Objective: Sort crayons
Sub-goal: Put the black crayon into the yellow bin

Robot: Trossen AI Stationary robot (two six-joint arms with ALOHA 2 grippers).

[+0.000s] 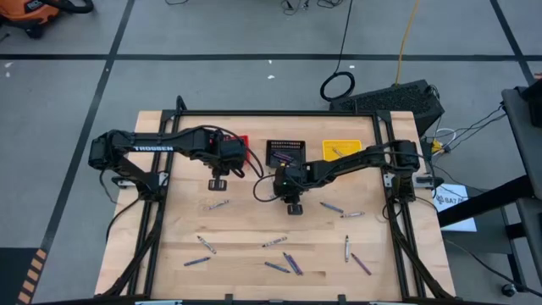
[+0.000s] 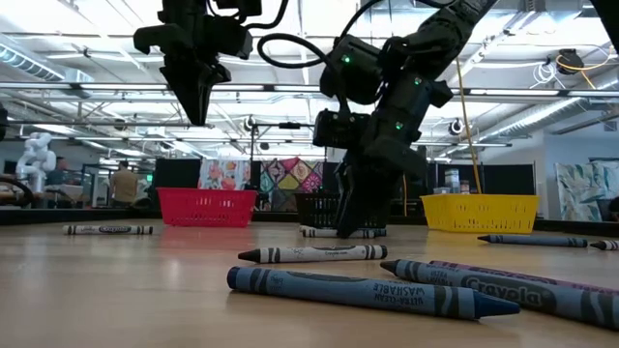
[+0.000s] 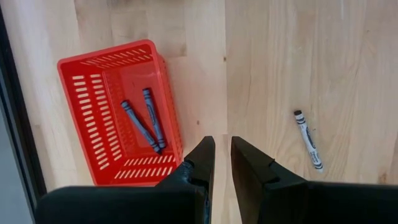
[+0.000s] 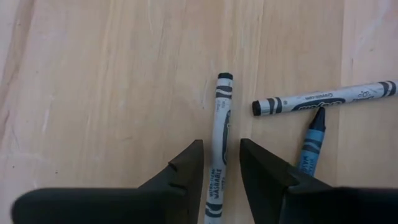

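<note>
The right gripper (image 4: 221, 171) is down at the pale wooden surface (image 1: 254, 229), in front of the black mesh basket (image 1: 285, 152), its jaws open astride a grey paper-wrapped crayon (image 4: 219, 124) lying flat between them. Just beside it lie another grey crayon (image 4: 323, 98) and a blue crayon (image 4: 310, 146). The left gripper (image 3: 222, 165) hangs above the surface beside the red plastic basket (image 3: 87, 102), jaws slightly parted and empty; 2 blue crayons (image 3: 146, 121) lie inside that basket.

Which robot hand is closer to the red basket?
The left. The left gripper hangs just beside the red basket, which holds two blue crayons. The right gripper is farther off, low over a grey crayon mid-table.
</note>
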